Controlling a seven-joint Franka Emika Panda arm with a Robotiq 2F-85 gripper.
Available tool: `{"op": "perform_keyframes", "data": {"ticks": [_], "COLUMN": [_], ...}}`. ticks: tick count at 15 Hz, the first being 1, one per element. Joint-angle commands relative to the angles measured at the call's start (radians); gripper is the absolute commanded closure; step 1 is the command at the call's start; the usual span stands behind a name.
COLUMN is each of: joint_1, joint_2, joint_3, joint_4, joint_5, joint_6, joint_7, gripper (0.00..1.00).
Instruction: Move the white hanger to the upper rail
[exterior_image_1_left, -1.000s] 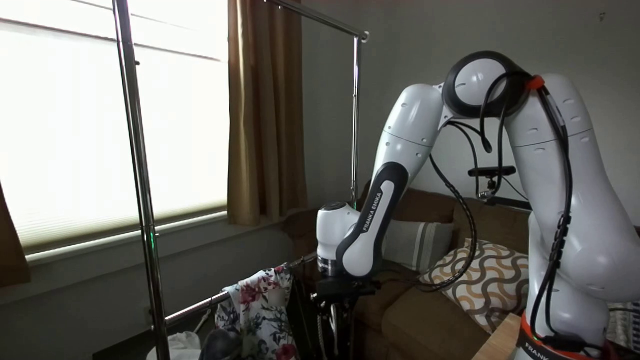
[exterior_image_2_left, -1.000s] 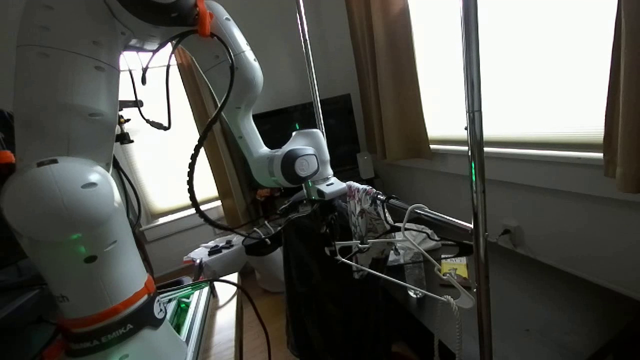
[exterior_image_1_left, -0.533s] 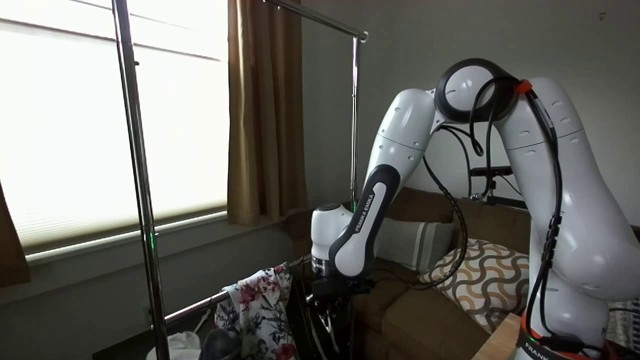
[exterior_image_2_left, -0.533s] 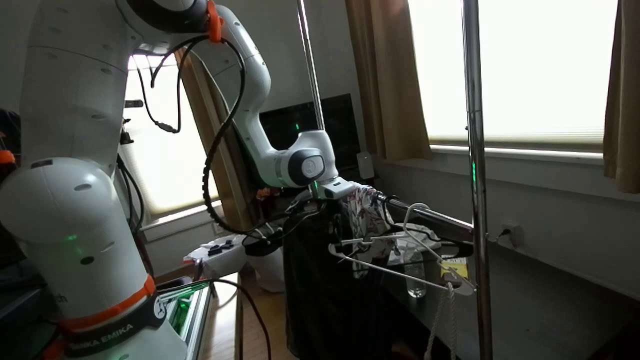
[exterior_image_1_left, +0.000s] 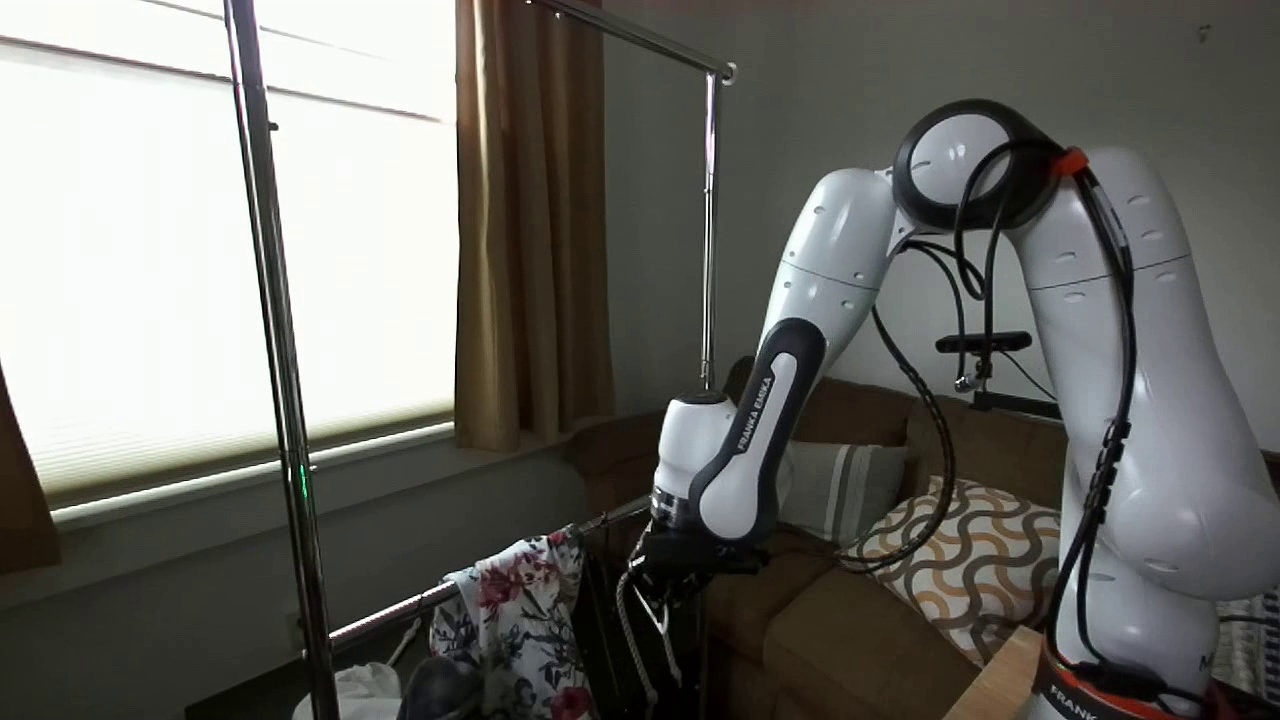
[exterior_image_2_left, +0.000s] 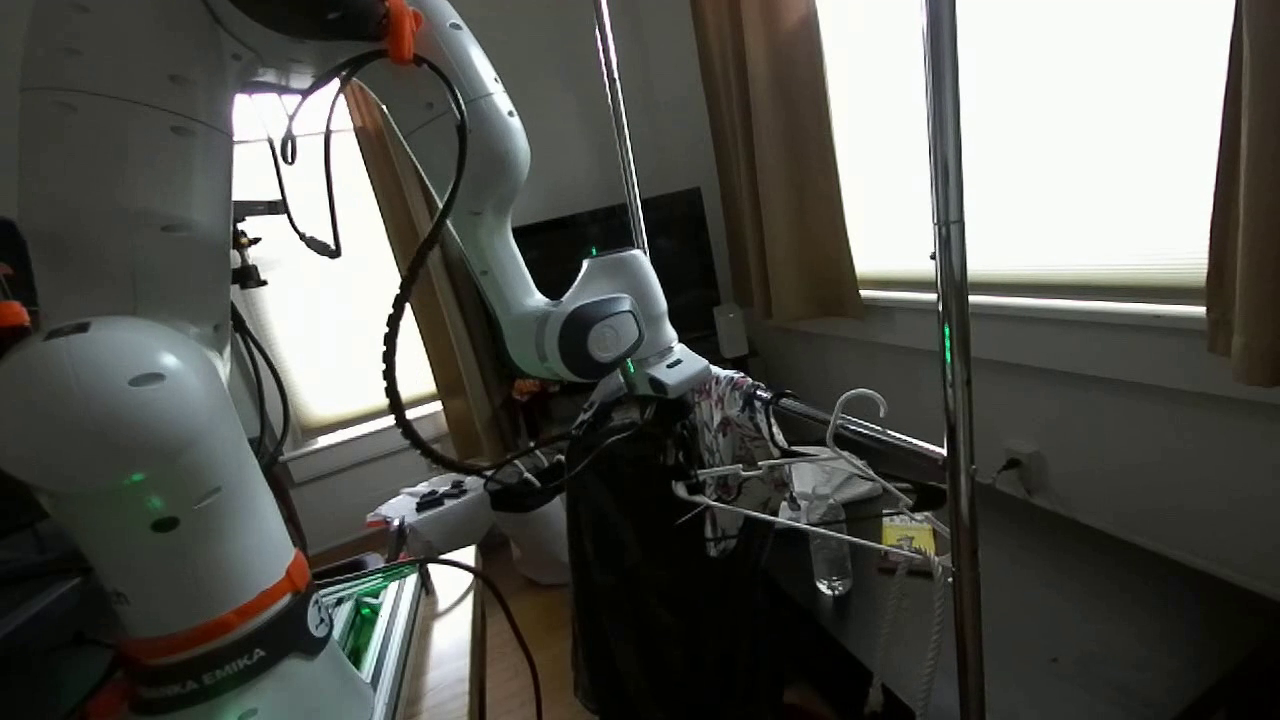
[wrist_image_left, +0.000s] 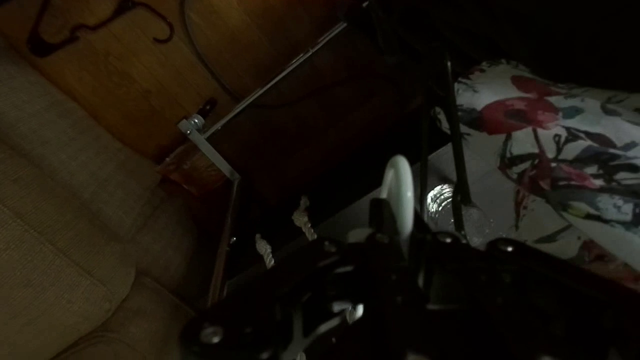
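The thin white hanger (exterior_image_2_left: 812, 528) is held sideways in an exterior view, its hook (exterior_image_2_left: 858, 394) pointing up in front of the lower bar. A white rope (exterior_image_2_left: 930, 630) hangs from it. My gripper (exterior_image_2_left: 688, 455) is shut on one end of the hanger, beside the hanging clothes. In the wrist view, my gripper (wrist_image_left: 400, 220) has the hanger's white end (wrist_image_left: 401, 185) between its fingers. In an exterior view, my gripper (exterior_image_1_left: 668, 600) shows a bit of the hanger below it. The upper rail (exterior_image_1_left: 640, 38) is high above; its end meets a pole. I cannot tell if the hook touches the lower bar.
The floral garment (exterior_image_1_left: 525, 610) hangs on the lower bar (exterior_image_1_left: 395, 612) near my gripper. A dark garment (exterior_image_2_left: 670, 580) hangs close by. Vertical poles (exterior_image_2_left: 950, 300) stand at the rack's ends. A bottle (exterior_image_2_left: 830, 560) stands on a dark table behind. A sofa (exterior_image_1_left: 850, 620) is beside the rack.
My arm dipped, then moved back and up, tilting the hand. The hanger has shifted, with its hook now higher and turned. The grip on it is new.
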Motion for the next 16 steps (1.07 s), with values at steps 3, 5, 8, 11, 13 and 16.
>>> {"op": "perform_keyframes", "data": {"ticks": [3,5,8,11,13,16], "joint_1": [-0.034,-0.007,-0.029,-0.041,-0.021,-0.03], "joint_2": [-0.207,-0.271,-0.198,-0.175,-0.18,-0.166], "joint_3": [-0.032,-0.086,-0.125,-0.159,-0.229,-0.29], "joint_4": [-0.276,-0.366,-0.265,-0.232,-0.229,-0.228], "joint_5": [-0.036,-0.09,-0.204,-0.314,-0.428,-0.647], "joint_6": [0.088,0.136,0.158,0.197,0.138,0.105], "joint_7": [-0.113,-0.108,-0.093,-0.072,-0.029,0.052], "gripper": [0.98,0.98,0.98,0.98,0.98,0.98]}}
